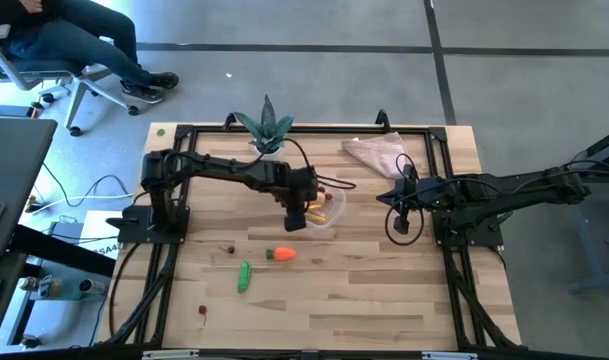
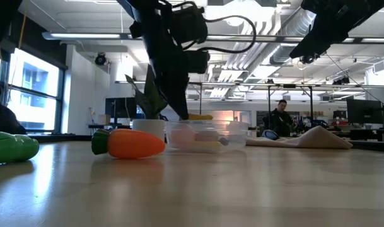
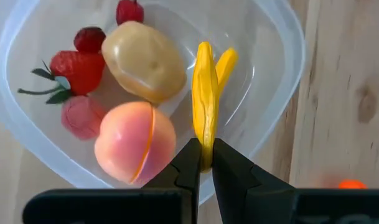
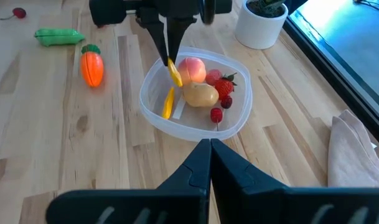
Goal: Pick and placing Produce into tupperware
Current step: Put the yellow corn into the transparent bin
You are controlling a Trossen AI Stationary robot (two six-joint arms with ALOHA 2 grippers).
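While left claw (image 3: 203,163) pinches yellow piece (image 3: 205,102) over tupperware (image 4: 153,115) | release too near rim may tip piece onto surface (image 1: 384,290) | carrot (image 1: 281,254), cucumber (image 1: 244,276) lie outside tupperware | right claw (image 4: 210,148) shut, empty, beside tupperware

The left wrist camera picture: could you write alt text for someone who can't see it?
Seen from the robot's wrist, the left gripper pinches a yellow piece over a clear plastic container. A peach, a potato, a strawberry, small red berries and another yellow piece already lie inside it, on a wooden table.
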